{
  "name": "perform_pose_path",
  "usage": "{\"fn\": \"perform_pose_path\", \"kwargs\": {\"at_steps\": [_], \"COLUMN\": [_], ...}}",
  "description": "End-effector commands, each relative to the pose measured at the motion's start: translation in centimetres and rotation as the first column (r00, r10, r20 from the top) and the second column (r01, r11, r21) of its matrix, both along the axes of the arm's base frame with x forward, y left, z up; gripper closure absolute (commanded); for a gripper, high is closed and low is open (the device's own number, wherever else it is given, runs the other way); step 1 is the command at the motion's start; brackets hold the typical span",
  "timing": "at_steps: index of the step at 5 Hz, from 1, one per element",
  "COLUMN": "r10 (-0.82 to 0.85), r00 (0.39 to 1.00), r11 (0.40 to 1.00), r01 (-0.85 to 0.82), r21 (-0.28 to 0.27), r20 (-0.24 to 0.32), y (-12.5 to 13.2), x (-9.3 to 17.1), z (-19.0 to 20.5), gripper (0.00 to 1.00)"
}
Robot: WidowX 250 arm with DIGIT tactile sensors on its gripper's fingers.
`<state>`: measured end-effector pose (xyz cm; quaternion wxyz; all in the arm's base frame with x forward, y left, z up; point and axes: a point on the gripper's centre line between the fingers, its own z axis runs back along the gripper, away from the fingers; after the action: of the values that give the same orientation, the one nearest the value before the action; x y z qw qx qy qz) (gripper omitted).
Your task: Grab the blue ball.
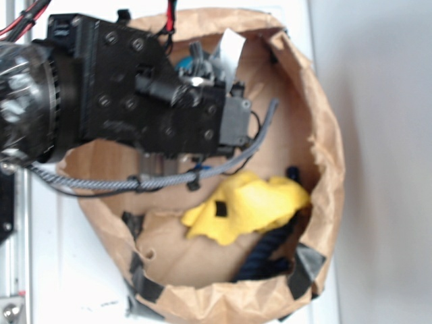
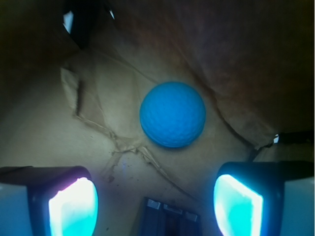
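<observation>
The blue ball (image 2: 172, 114) is a dimpled teal-blue sphere lying on the brown paper floor of the bag (image 2: 44, 132). My gripper (image 2: 156, 196) is open, its two glowing pads wide apart at the bottom of the wrist view. The ball sits ahead of the fingertips, roughly centred between them and not touched by either. In the exterior view the black arm and wrist (image 1: 135, 88) reach into the upper left of the paper bag (image 1: 324, 135). There only a sliver of the blue ball (image 1: 184, 66) shows above the wrist, and the fingers are hidden.
A crumpled yellow cloth (image 1: 246, 202) lies in the bag's lower middle, over a dark blue rope (image 1: 270, 246). The bag's brown walls (image 2: 236, 59) rise close behind and right of the ball. A grey braided cable (image 1: 202, 172) hangs from the arm across the bag.
</observation>
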<state>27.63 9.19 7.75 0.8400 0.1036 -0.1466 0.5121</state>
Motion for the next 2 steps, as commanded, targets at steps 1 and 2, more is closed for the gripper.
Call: {"fn": "perform_pose_path", "kwargs": {"at_steps": [1,2], "r10": [0.043,0.063], "r00": [0.999,0.997], "r11": [0.996,0.993], "r01": [-0.040,-0.058], "r21": [0.085,0.107], "r20": [-0.028,-0.041], "y": [3.14,4.00], "x": [0.41,0.65], "z": [-0.82,-1.38], "gripper": [0.00,0.00]}}
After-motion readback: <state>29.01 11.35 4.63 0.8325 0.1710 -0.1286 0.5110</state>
